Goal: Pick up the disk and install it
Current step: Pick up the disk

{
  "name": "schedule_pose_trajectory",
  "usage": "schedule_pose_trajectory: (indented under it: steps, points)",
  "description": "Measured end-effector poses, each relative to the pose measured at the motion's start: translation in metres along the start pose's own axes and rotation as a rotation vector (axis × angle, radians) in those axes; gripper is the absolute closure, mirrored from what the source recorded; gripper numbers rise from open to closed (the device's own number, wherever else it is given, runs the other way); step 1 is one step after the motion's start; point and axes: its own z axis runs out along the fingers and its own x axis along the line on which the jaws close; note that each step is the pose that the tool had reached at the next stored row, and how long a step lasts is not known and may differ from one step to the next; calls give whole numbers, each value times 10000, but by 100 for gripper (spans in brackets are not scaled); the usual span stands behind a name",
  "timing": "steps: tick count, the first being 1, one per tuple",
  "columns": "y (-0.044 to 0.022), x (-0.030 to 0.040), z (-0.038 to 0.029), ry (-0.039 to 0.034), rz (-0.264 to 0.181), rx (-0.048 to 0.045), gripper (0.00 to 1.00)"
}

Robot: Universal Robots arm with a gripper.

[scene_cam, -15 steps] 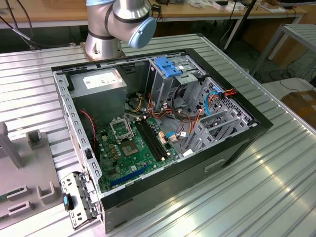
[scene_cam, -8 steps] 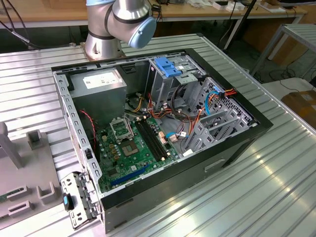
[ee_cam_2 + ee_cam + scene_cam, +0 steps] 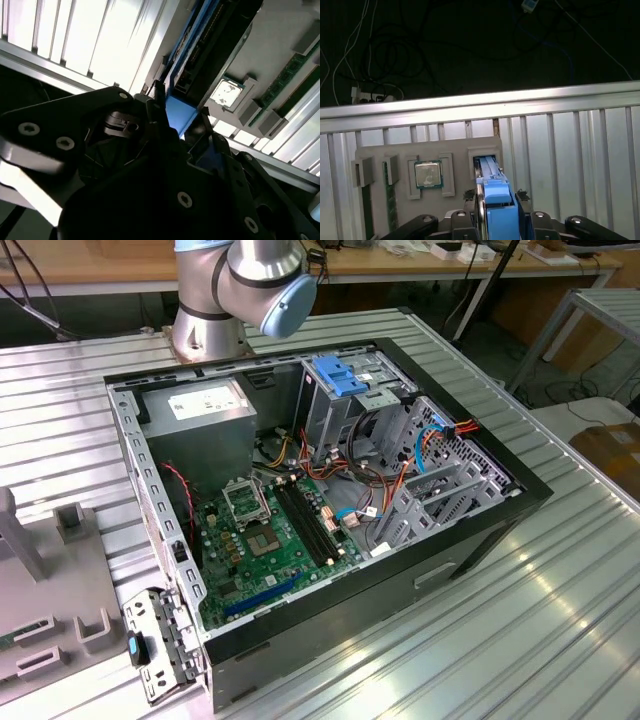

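In the first wrist view, the disk (image 3: 498, 207) stands on edge with its bright blue rail toward the camera. It reaches down to a slot (image 3: 485, 161) in the grey holder plate (image 3: 455, 147). My gripper (image 3: 497, 197) is closing on the disk, with a dark finger close on either side of the rail. The second wrist view shows the disk (image 3: 215, 45) as a dark slab with a blue end, running away from the gripper (image 3: 180, 120). I cannot tell whether its far end still sits in the slot.
A processor chip (image 3: 428, 175) and memory sticks (image 3: 390, 200) rest in the plate's other pockets. The open computer case (image 3: 330, 490) lies on the ribbed metal table (image 3: 560, 570). A light-blue bracket (image 3: 345, 375) sits at its drive bay. The arm's base (image 3: 215, 310) stands behind the case.
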Motion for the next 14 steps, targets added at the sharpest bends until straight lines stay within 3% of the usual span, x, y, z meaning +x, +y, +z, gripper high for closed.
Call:
schedule_pose_trajectory:
  steps: [1, 11, 14]
  points:
    - [0, 0, 1, 0, 1, -1, 62]
    - [0, 0, 5, -3, 1, 4, 62]
    - [0, 0, 9, -2, 1, 2, 55]
